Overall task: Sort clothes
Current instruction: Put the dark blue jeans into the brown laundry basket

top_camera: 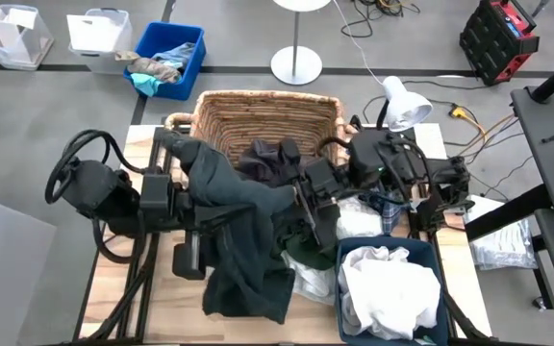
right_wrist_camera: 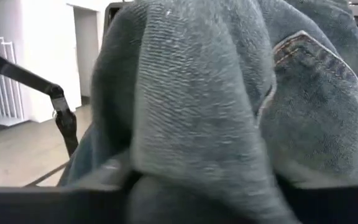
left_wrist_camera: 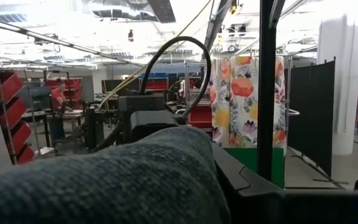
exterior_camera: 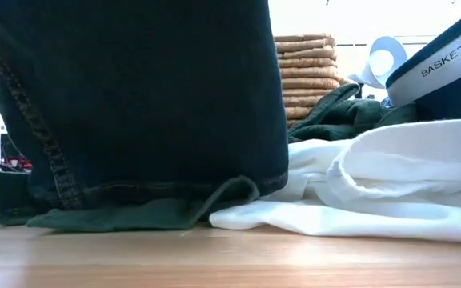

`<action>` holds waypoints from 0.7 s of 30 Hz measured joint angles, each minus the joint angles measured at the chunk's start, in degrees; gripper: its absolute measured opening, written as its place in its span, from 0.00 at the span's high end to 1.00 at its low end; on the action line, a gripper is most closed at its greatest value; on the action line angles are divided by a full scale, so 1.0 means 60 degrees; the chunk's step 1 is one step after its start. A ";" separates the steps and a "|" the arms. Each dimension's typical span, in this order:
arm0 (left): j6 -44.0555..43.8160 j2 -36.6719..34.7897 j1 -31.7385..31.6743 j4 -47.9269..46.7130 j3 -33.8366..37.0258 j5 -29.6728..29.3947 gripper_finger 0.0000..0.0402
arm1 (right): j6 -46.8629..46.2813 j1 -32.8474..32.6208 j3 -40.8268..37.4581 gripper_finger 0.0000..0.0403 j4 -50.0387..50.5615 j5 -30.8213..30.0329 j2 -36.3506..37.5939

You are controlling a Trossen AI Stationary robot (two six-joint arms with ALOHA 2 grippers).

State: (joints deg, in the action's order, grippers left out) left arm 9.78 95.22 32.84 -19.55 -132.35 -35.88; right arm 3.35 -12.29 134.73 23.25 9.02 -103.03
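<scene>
Over the table, both arms hold up a dark grey garment (top_camera: 243, 231) with stitched seams, hanging crumpled.

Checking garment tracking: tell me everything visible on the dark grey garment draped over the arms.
The dark grey garment is heavy, denim-like fabric with stitched seams and a hem. It hangs draped across both arms at the table's middle, its lower end bunched on the wooden table, overlapping the white clothes. The right wrist view shows it filling the frame, right against the right tool.
</scene>
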 joint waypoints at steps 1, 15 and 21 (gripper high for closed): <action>-0.0046 0.0000 0.0004 -0.0014 0.0000 0.0000 0.98 | 0.0047 0.0003 -0.0002 0.62 0.0007 -0.0006 -0.0003; -0.2360 -0.0854 0.0288 -0.4029 -0.0412 -0.1118 0.76 | 0.0798 -0.0143 0.0001 0.87 0.1209 -0.1559 0.1033; -0.3478 -0.1352 0.0288 -0.6806 -0.0426 -0.1089 0.71 | 0.1231 -0.0476 0.0012 0.87 0.1376 -0.3471 0.1359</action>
State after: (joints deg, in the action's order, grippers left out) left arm -11.09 87.11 34.57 -60.39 -134.91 -42.41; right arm 10.74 -15.15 134.80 31.50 -11.80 -94.87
